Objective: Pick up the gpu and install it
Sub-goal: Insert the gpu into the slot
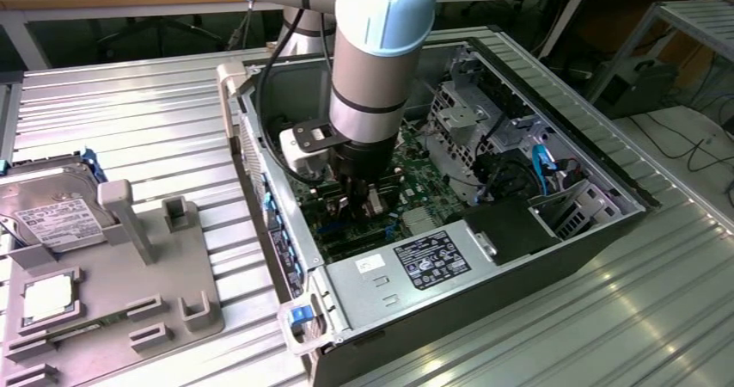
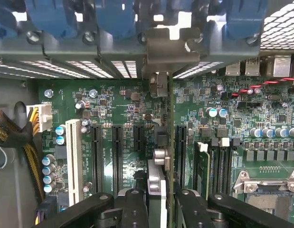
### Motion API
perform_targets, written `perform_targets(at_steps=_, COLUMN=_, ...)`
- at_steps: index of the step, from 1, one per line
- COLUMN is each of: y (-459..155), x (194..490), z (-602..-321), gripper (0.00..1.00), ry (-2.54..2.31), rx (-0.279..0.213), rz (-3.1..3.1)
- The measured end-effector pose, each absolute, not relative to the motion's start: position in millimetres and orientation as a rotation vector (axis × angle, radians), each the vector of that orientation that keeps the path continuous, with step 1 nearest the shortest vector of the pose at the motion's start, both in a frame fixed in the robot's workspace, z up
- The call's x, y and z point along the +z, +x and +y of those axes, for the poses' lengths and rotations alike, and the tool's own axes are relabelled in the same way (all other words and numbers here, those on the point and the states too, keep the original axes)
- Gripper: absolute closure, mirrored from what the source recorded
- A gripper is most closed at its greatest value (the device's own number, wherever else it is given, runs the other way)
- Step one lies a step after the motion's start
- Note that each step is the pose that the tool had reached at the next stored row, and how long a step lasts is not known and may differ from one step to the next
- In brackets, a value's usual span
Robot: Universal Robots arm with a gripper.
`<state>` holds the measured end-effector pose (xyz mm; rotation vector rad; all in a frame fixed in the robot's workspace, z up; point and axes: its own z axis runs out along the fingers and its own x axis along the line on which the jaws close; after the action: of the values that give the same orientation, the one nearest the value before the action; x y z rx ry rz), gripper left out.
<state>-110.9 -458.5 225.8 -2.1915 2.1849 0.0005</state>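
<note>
A: In the exterior view, the grey-and-blue robot arm reaches down into the open black computer tower case [image 1: 573,232]. Its black gripper [image 1: 357,196] sits low over the large green motherboard [image 1: 431,193], at about eleven o'clock from the silver power supply box [image 1: 418,262].

B: Risk there?

A: Cables and drive cages crowd the arm; a sideways shift could snag them.

B: And the wrist view?

A: The jaws clamp the thin green circuit-board gpu [image 2: 169,156] edge-on, its silver end bracket [image 2: 171,45] at twelve o'clock beside the case's rear slots. If tilted, it could miss the black expansion slot [image 2: 180,147] and jam.
</note>
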Motion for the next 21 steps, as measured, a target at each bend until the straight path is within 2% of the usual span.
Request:
perform_targets(at_steps=8, y=-111.1, x=226.0, z=-457.9, gripper=0.71, ry=-2.188, rx=0.003, rz=2.183)
perform_targets(at_steps=9, y=-111.1, x=228.2, z=-458.1, gripper=0.71, ry=-2.189, rx=0.001, rz=2.184)
perform_targets(at_steps=10, y=-111.1, x=230.7, z=-458.2, gripper=0.65, ry=-2.191, rx=0.000, rz=2.185)
perform_targets(at_steps=17, y=-110.9, x=268.5, z=-456.3, gripper=0.65, ry=-2.189, rx=-0.006, rz=2.182)
perform_targets(at_steps=21, y=-110.9, x=272.3, z=-456.3, gripper=0.65, ry=-2.188, rx=-0.006, rz=2.182)
